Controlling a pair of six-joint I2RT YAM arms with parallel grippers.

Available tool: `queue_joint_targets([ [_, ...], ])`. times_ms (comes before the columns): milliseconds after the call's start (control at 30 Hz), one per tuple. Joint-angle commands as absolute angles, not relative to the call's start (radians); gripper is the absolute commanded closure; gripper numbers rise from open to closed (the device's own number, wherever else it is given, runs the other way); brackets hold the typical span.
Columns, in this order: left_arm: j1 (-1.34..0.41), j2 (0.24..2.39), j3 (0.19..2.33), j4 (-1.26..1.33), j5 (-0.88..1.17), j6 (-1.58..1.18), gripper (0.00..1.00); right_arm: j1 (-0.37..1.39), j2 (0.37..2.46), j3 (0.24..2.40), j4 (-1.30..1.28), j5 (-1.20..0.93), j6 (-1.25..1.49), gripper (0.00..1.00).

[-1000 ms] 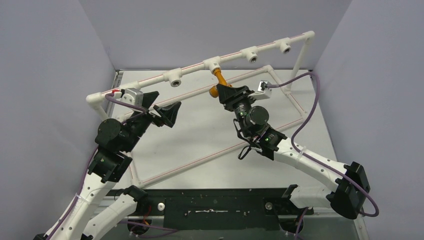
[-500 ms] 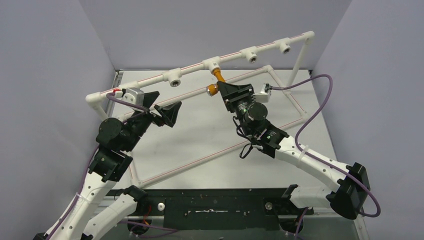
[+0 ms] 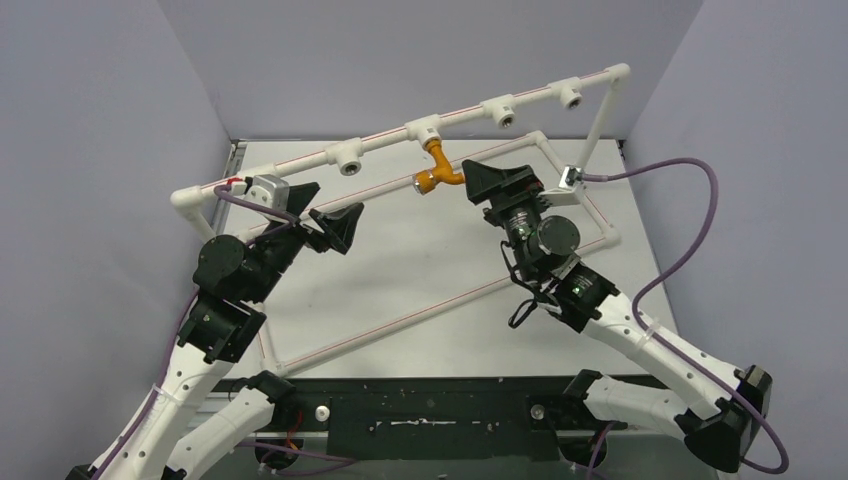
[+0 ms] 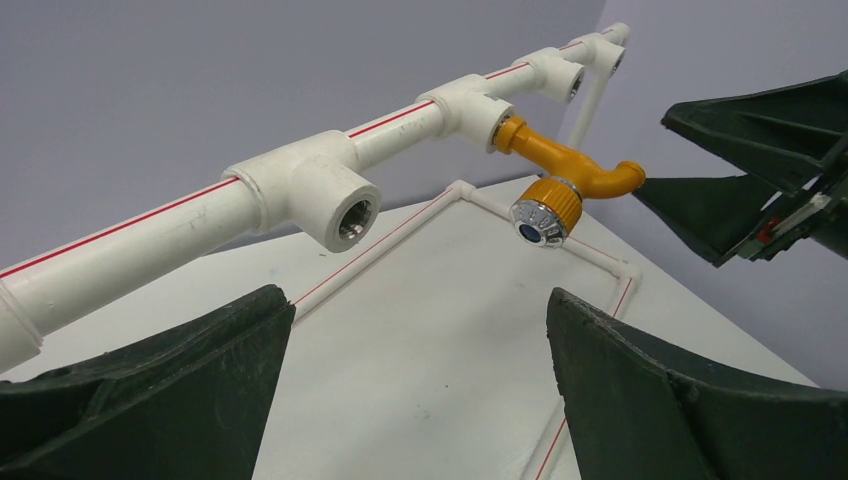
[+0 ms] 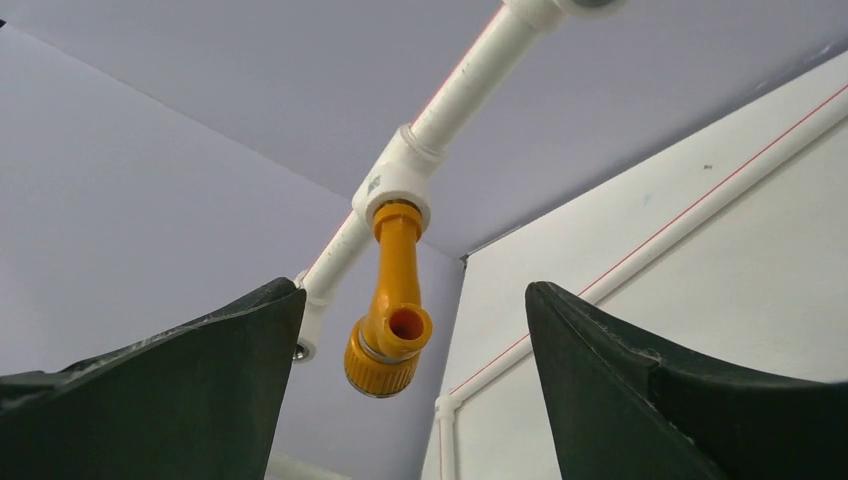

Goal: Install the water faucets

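The orange-brass water faucet [image 3: 437, 170] hangs screwed into the middle tee [image 3: 424, 130] of the raised white pipe. Its silvery round end [image 4: 531, 222] faces the left wrist camera. My right gripper [image 3: 478, 180] stands open just right of the spout, and neither finger touches it. In the right wrist view the faucet [image 5: 392, 320] shows between and beyond the spread fingers of that gripper [image 5: 415, 290]. My left gripper [image 3: 335, 225] is open and empty, well to the left below the pipe. In its own view the left gripper [image 4: 420, 300] has the table and part of the pipe frame between its fingers.
Open tee sockets sit on the rail at the left [image 3: 349, 160] and at the right [image 3: 503, 110], [image 3: 570, 95]. A white upright post [image 3: 597, 125] holds the rail's right end. A red-striped pipe frame [image 3: 400, 320] lies on the table, with grey walls on three sides.
My right gripper opened and let go of the faucet, then drew back to the right. The faucet stayed in the tee, turned round. The left arm has not moved.
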State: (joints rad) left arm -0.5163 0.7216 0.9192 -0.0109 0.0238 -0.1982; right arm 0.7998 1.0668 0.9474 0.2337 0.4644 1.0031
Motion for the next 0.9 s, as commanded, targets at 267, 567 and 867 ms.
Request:
queue_joint_targets([
  [267, -0.522, 0.716, 0.955, 0.020, 0.032, -0.195, 0.03, 0.796, 0.940, 0.993, 0.206, 0.423, 0.351, 0.15],
  [567, -0.522, 0.715, 0.956, 0.019, 0.038, -0.196, 0.03, 0.796, 0.925, 1.062, 0.108, 0.199, -0.186, 0.14],
  [867, -0.522, 0.717, 0.954, 0.021, 0.040, -0.198, 0.03, 0.802, 0.939, 1.094, -0.026, 0.064, -0.698, 0.15],
])
